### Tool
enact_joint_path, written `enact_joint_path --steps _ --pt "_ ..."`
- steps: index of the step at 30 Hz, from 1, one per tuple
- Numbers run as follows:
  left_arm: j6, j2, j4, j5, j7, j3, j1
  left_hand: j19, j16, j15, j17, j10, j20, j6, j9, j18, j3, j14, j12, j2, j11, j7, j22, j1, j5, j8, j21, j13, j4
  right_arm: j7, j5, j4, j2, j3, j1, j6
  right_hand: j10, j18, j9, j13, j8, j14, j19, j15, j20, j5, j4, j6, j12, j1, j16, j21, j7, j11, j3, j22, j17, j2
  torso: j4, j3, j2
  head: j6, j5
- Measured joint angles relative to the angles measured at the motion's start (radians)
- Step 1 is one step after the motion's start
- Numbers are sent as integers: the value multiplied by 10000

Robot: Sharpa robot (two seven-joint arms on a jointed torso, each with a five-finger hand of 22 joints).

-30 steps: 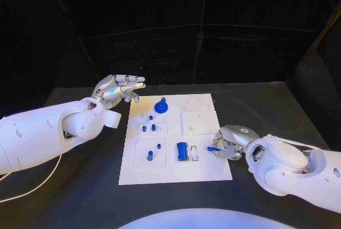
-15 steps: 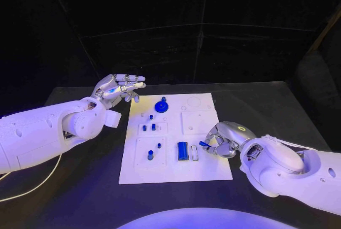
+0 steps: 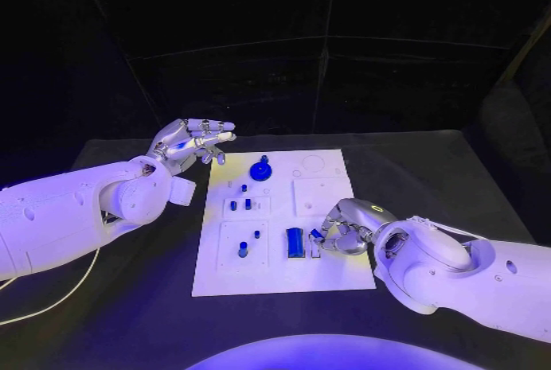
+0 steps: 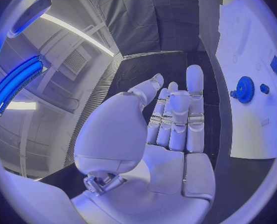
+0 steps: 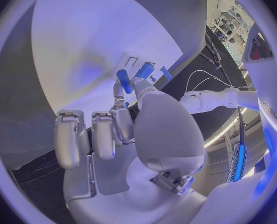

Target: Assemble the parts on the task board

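Black surface (image 3: 138,306) carried the white task board (image 3: 281,278), near whose right edge the right hand (image 3: 342,229) pinched a small blue part (image 3: 316,234) just over the board, beside a larger blue block (image 3: 295,243). Farther off, the left hand (image 3: 189,141) hovered released, fingers apart, just off the board's far left corner, a round blue part (image 3: 260,173) near it.

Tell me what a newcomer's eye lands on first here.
The white task board lying mid-table, dotted with small blue parts, notably a round blue gear-like piece near its far end. Then the silver right hand at the board's right edge, pinching a small blue peg, while the left hand hovers beyond the far left corner.
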Motion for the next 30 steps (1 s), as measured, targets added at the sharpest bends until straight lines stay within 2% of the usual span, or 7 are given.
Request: enact_joint_path --steps 4,11,13,23,28,29,30 --pt "0 -4 9 0 0 0 1 0 0 0 0 0 0 0 0 0 0 0 0 0 0 0 0 0 0 0 0 0 0 -34 138 -92 66 -1 0 241 22 -1 45 0 65 2 -12 -68 -54 0 59 7 0 -45 37 0 6 -22 3 0 0 39 2 -1 -1 -14 -1" --pt "0 8 19 0 0 0 2 0 0 0 0 0 0 0 0 -1 0 0 0 0 0 0 1 0 0 0 0 0 0 -96 284 -206 171 -2 0 566 22 -1 102 -1 67 2 3 -67 -68 0 60 7 0 -82 36 0 6 -22 3 0 -1 76 1 0 -1 -35 27" --pt "0 13 24 0 0 0 2 0 0 0 0 0 0 0 0 -1 0 0 0 0 0 0 1 0 0 0 0 1 0 -109 309 -232 190 -2 0 622 21 -1 103 -1 67 2 3 -67 -68 0 60 49 0 -134 36 0 -35 -22 3 0 -1 25 1 0 -2 -40 31" --pt "0 2 29 0 0 0 3 0 0 0 0 0 0 0 0 -1 0 0 0 0 0 0 1 0 0 0 0 0 0 -142 363 -311 318 6 9 703 21 -1 173 -2 141 2 3 -67 -67 -1 164 133 -40 -292 34 0 -114 -22 -26 0 -2 50 -4 6 -6 -42 0" --pt "0 1 31 0 0 1 4 0 0 0 0 0 0 0 0 0 0 0 0 0 0 0 2 0 0 0 0 0 0 -149 375 -352 360 5 10 701 56 -1 264 -2 224 2 -32 -67 -101 7 459 246 -40 -636 32 0 -167 -57 -113 0 -2 161 -4 6 -6 -49 -3" --pt "0 0 31 0 0 1 4 0 0 0 0 0 0 0 0 -1 0 0 0 0 0 0 1 0 0 0 0 1 0 -150 379 -354 364 2 7 701 56 -1 379 -2 345 -18 -32 -87 -101 111 519 374 -12 -729 32 0 -271 -58 -151 0 -2 199 -4 6 -6 -57 -8" --pt "0 0 31 0 0 1 4 0 0 0 0 0 0 0 0 -1 0 0 0 0 0 0 2 0 0 0 0 1 0 -151 381 -358 369 -1 5 701 56 0 381 -2 373 -33 -23 -105 -109 260 614 372 54 -784 32 0 -269 -57 -201 0 -2 197 -4 6 -6 -58 -13"
